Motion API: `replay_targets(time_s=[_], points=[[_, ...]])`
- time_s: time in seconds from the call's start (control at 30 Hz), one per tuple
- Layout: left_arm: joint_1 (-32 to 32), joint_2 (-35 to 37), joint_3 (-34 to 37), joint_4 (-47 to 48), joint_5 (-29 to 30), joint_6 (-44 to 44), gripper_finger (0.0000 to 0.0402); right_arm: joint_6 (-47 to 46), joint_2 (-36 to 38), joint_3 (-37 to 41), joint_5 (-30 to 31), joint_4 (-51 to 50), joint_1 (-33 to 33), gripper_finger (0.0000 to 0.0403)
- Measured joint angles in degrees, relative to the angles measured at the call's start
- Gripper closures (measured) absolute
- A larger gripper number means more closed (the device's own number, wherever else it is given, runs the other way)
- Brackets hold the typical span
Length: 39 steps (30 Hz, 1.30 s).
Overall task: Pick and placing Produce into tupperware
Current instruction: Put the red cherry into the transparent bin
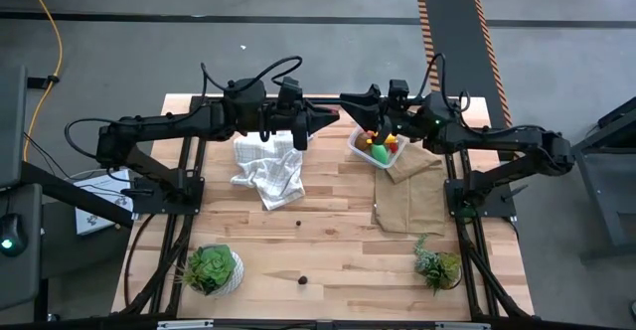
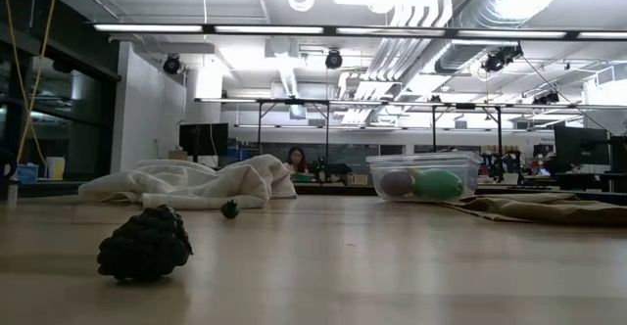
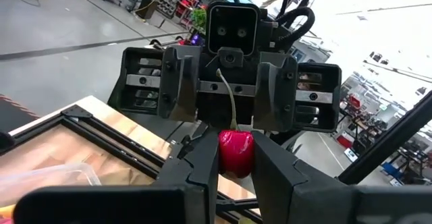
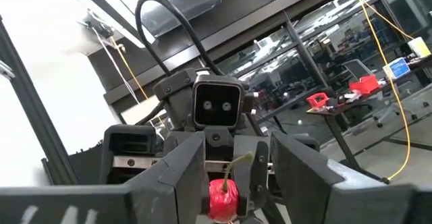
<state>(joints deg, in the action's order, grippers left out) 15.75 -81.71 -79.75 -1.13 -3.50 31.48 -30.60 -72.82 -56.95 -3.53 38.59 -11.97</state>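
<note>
My two grippers meet tip to tip high over the table's far edge. A small red cherry-like piece of produce [image 3: 235, 153] with a thin stem sits between them. The left gripper [image 1: 330, 116] is shut on it, its fingers [image 3: 202, 166] pressing both sides. The right gripper [image 1: 350, 102] faces it, open, its fingers [image 4: 185, 166] standing wider than the red piece [image 4: 223, 198]. The clear tupperware [image 1: 357, 144] rests below the right gripper. It holds a brown ball [image 2: 396, 182], a green oval [image 2: 438, 184] and yellow and orange pieces.
A dark berry [image 1: 302, 280] lies near the front edge and a smaller dark one [image 1: 298, 221] at mid-table. A white checked cloth [image 1: 268, 171] lies left of the tupperware, with a brown cloth [image 1: 407, 196] under and in front of it. Potted plants [image 1: 211, 268] [image 1: 437, 265] stand at the front corners.
</note>
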Motion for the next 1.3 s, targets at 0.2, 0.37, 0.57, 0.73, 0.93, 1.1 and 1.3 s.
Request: replay_targets(time_s=[0.2,0.37,0.57,0.73,0.93,1.1,1.3], points=[[0.0,0.0,0.0,-0.3,0.4,-0.2,0.0339,0.0,0.0,0.0,0.0,-0.4,0.0,0.025],[0.0,0.0,0.0,-0.9,1.2,-0.2,0.0339,0.6,0.0,0.0,0.0,-1.2,0.0,0.0279],[0.0,0.0,0.0,-0.4,1.2,-0.2,0.0339,1.0,0.0,0.0,0.0,-1.2,0.0,0.0315],[0.0,0.0,0.0,-0.4,1.2,-0.2,0.0339,1.1,0.0,0.0,0.0,-1.6,0.0,0.033],[0.0,0.0,0.0,-0.3,1.2,-0.2,0.0339,1.7,0.0,0.0,-0.1,-1.6,0.0,0.0352],[0.0,0.0,0.0,-0.3,1.2,-0.2,0.0339,2.4,0.0,0.0,-0.1,-1.6,0.0,0.0385],[0.0,0.0,0.0,-0.4,1.2,-1.4,0.0337,2.6,0.0,0.0,-0.1,-1.6,0.0,0.0399]])
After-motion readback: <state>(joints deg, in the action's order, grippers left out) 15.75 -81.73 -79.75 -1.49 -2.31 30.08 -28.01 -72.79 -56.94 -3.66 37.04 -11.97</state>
